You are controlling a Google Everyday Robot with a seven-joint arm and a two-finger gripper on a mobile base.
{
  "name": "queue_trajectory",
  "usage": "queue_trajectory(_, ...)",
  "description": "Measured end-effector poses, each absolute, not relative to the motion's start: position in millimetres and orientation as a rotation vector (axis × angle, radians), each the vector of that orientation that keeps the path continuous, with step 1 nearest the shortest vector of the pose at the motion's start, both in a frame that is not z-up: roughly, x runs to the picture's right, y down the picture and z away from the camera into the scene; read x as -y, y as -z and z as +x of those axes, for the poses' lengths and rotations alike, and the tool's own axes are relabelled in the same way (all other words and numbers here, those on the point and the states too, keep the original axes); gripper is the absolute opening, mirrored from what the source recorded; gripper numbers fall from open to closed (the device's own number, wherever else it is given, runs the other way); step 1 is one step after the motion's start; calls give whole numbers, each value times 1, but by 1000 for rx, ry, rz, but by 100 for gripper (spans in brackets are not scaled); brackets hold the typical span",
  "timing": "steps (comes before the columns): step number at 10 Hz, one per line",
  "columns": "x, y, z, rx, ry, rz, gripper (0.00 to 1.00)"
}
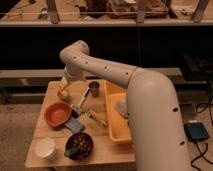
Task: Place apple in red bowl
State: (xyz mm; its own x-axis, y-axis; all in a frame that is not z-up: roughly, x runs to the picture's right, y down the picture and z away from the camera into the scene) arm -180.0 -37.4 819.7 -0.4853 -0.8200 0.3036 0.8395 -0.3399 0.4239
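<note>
Now, likely pickup: gripper (64,84) is over at the apple (63,94), far left; whether it grips, cannot tell. Next you make sure of hold, carry nearer, over red bowl (56,115).

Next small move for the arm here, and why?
Probably make sure the gripper has hold of the small round red-and-yellow apple. Whether it grips the apple yet cannot be told; the apple looks to rest on the wooden table, beyond the shallow red-orange bowl, which holds nothing yet.
</note>
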Motion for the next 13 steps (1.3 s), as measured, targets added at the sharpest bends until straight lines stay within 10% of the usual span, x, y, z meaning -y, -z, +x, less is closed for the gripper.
queue_trajectory(13,51,-873,-264,630,1988,10,80)
